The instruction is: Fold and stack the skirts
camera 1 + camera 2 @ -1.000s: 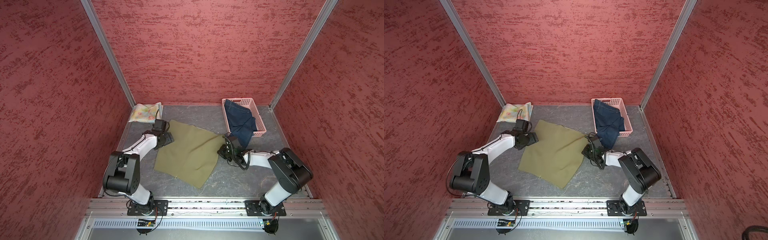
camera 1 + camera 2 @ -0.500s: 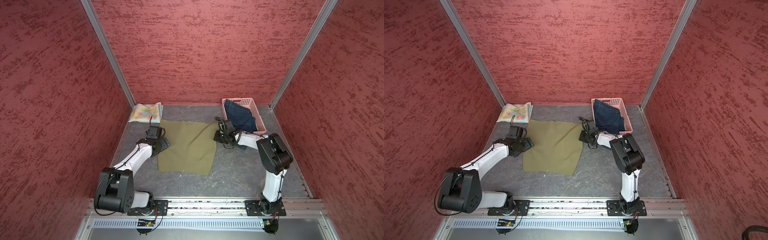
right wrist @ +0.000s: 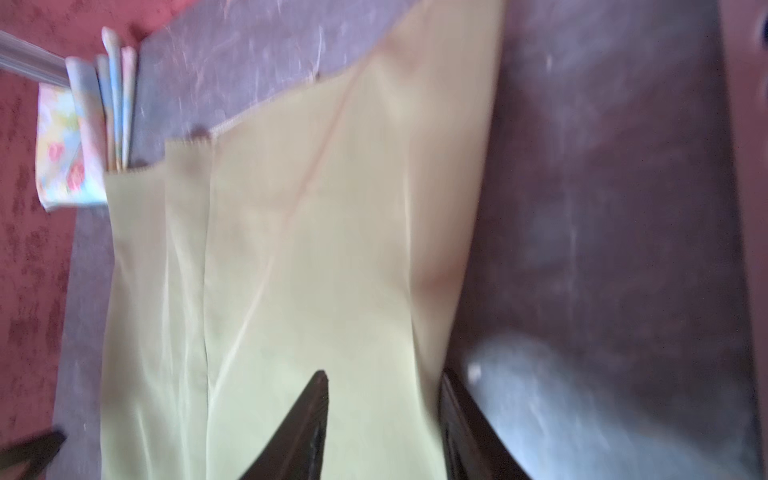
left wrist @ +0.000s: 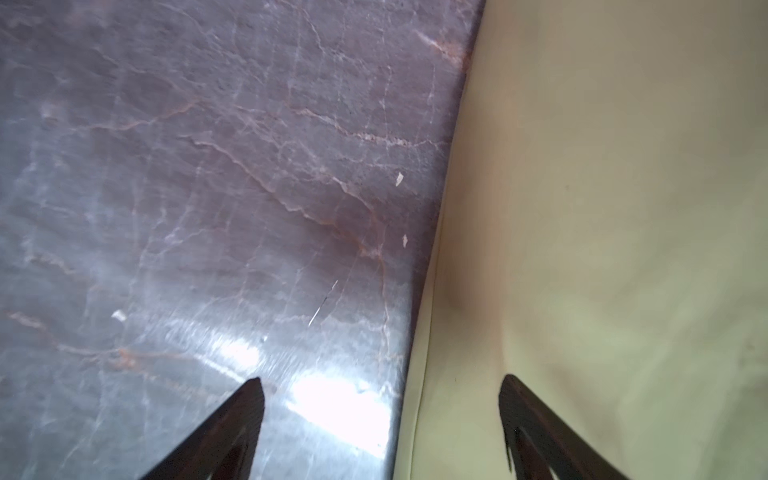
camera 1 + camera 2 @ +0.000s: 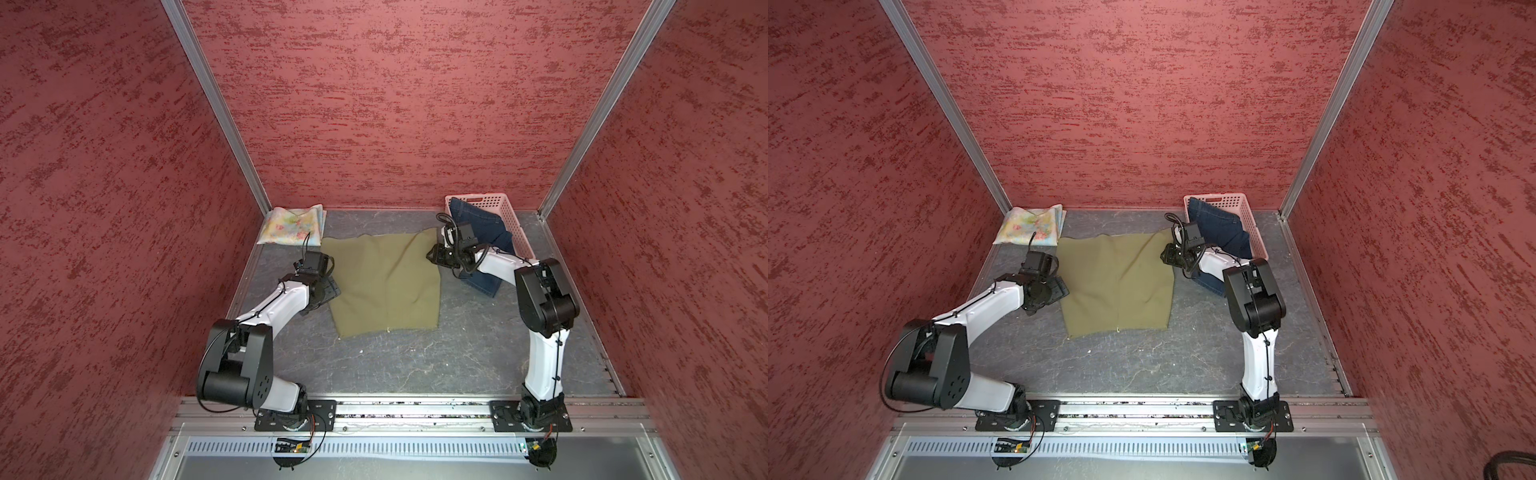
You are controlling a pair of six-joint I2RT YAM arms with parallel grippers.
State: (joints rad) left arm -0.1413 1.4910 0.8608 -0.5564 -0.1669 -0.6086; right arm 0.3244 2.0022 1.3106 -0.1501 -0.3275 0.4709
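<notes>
The olive-green skirt (image 5: 386, 282) (image 5: 1117, 282) lies spread flat mid-table. My left gripper (image 5: 329, 286) (image 4: 382, 384) is open at its left edge, one finger over bare table, one over the cloth (image 4: 602, 208). My right gripper (image 5: 434, 254) (image 3: 384, 376) sits at the skirt's back right corner, jaws apart, the cloth's edge (image 3: 311, 228) lying between them. The floral skirt (image 5: 291, 226) (image 3: 70, 141) rests folded at the back left. The denim skirt (image 5: 478, 226) (image 5: 1221, 228) hangs out of the basket.
The pink perforated basket (image 5: 509, 212) stands at the back right against the wall. Red walls enclose the grey marbled table (image 5: 415, 357) on three sides. The denim's hanging end lies under my right forearm.
My right gripper carried the olive skirt's corner to the back right, laying the cloth square, then its jaws parted. My left gripper slid a little toward me along the left edge, still open.
</notes>
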